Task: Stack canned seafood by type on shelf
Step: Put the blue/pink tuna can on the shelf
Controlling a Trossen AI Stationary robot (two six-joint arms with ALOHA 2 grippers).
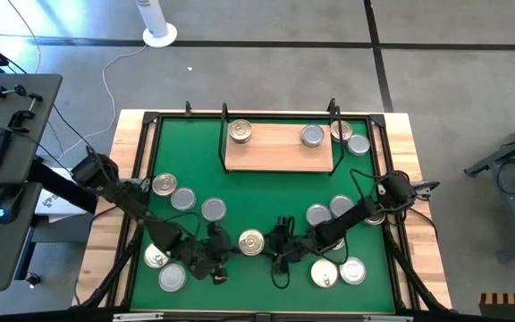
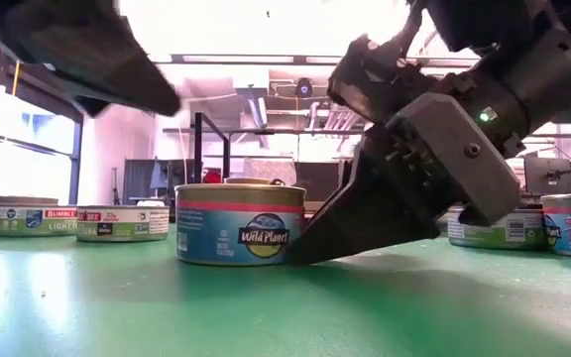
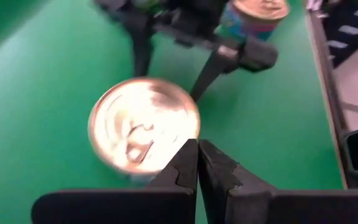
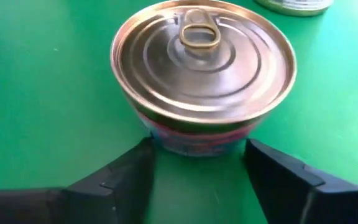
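Note:
A gold-lidded pull-tab can (image 1: 251,241) with a blue and pink label (image 2: 238,224) stands upright on the green mat near the front middle. My right gripper (image 4: 197,158) is open at mat height on the can's right side, with one fingertip toward each flank (image 2: 300,253). My left gripper (image 3: 197,158) is shut and empty, raised above the mat just left of the can (image 3: 143,130). The wooden shelf (image 1: 280,154) lies at the far middle and carries a gold-lidded can (image 1: 240,132) and a silver-lidded can (image 1: 312,136). My right gripper comes slanting down from the table's right side, its fingertips (image 4: 138,163) close to the lower side wall (image 4: 194,144) of the gold-lidded can. I cannot tell whether they touch it. The can stands flat on the mat.
Several more cans stand on the mat: a group at the left (image 1: 183,199), two at the front left (image 1: 173,277), a group at the right (image 1: 329,211) and two at the front right (image 1: 353,270). Two cans (image 1: 350,139) sit at the shelf's right end by its black uprights.

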